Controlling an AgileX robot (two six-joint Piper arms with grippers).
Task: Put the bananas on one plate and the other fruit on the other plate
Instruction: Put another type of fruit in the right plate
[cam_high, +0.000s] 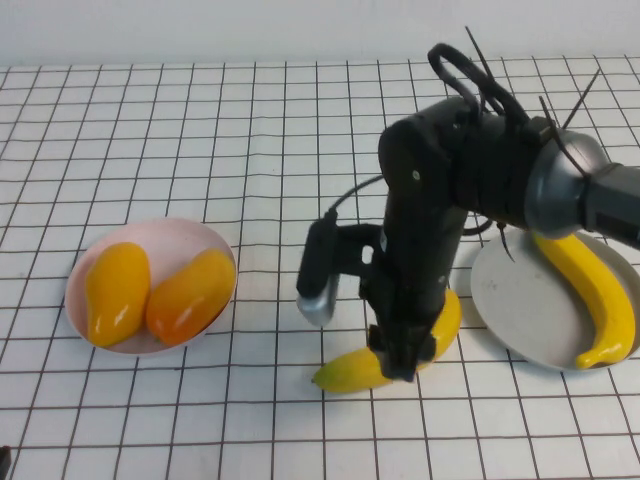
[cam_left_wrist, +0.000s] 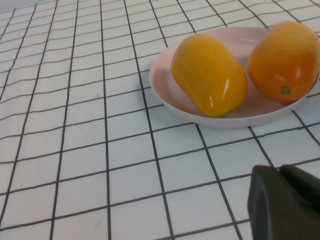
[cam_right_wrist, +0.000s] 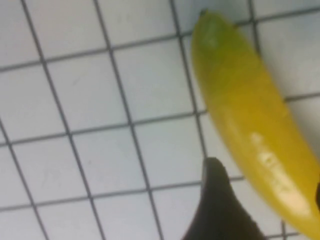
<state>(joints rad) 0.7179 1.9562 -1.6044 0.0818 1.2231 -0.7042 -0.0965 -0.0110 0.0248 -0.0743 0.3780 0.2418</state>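
One banana left: my right tool (cam_high: 400, 362) straddles the loose banana (cam_high: 350, 370), spread, beside the grey-blue plate (cam_high: 520, 300).
Next: pinch, lift onto that plate.
Left tool (cam_left_wrist: 285, 200): parked near the pink plate (cam_left_wrist: 165, 75), fingers shut.

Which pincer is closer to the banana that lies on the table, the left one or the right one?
The right. The right pincer is down at the banana on the table, one finger beside it. The left pincer is far off, near the pink plate.

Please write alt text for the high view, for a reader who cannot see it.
The right claw reaches down onto a banana lying on the checked table, beside the grey-blue plate that holds the other banana. Two orange-yellow fruits lie on the pink plate; the left claw is out of view.
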